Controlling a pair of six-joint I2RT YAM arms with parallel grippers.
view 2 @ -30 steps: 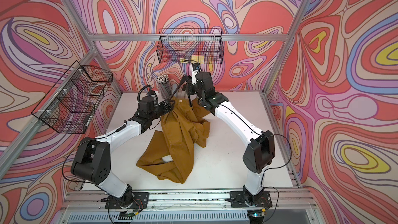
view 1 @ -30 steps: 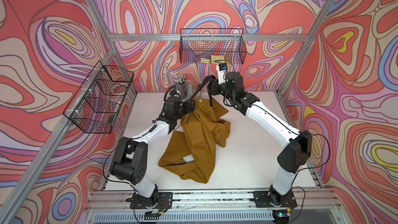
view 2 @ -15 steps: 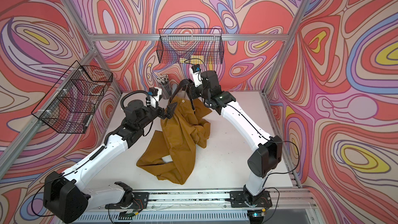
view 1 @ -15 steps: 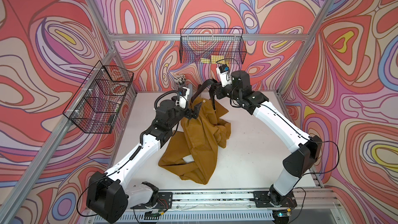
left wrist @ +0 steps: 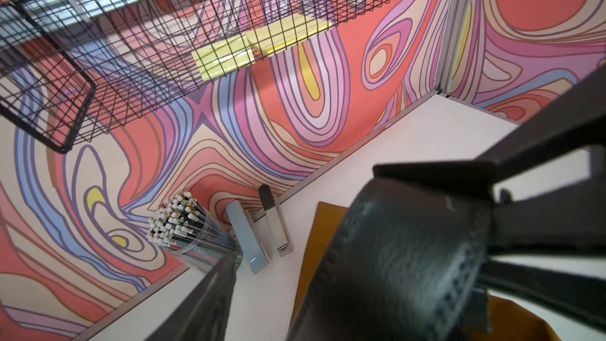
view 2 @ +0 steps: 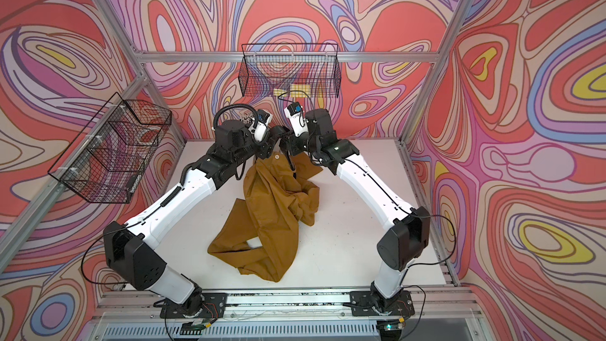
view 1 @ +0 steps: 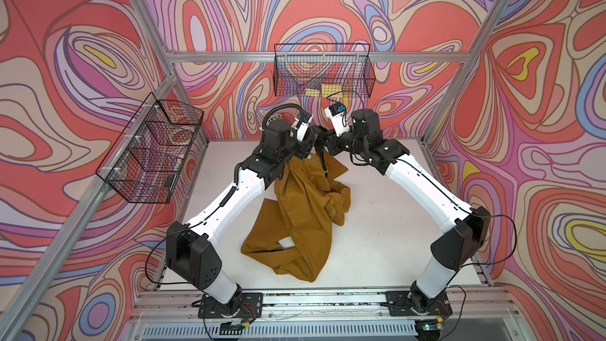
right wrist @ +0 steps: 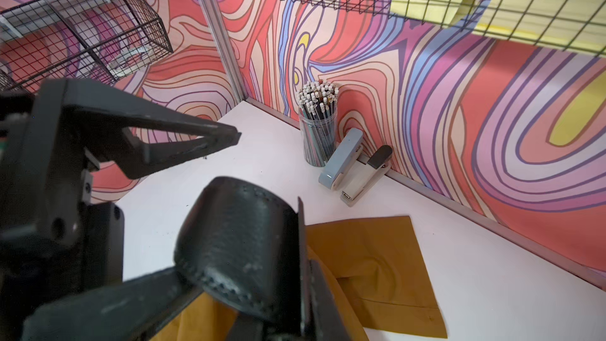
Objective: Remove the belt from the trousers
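Observation:
The mustard trousers (view 1: 301, 211) (view 2: 272, 214) lie crumpled mid-table, waist raised toward the back. The black belt (right wrist: 242, 234) (left wrist: 393, 264) arches in a loop above them, and a strap of it hangs down to the waist in both top views (view 1: 323, 160) (view 2: 290, 162). My right gripper (right wrist: 308, 273) (view 1: 323, 141) is shut on the belt. My left gripper (view 1: 313, 132) meets it nose to nose. Its fingers (right wrist: 196, 139) stand apart, open, with the belt loop between them and the lower one under the loop. The buckle is out of sight.
A cup of pencils (right wrist: 318, 132) and two staplers (right wrist: 354, 165) stand by the back wall, close behind the grippers. A wire basket holding yellow pads (view 1: 323, 70) hangs on the back wall, and another (view 1: 154, 149) on the left wall.
The left gripper has left the trousers' waist and risen to the belt loop held by the right gripper, its jaws slightly closer together than before. The right gripper shifted slightly toward the front, still shut.

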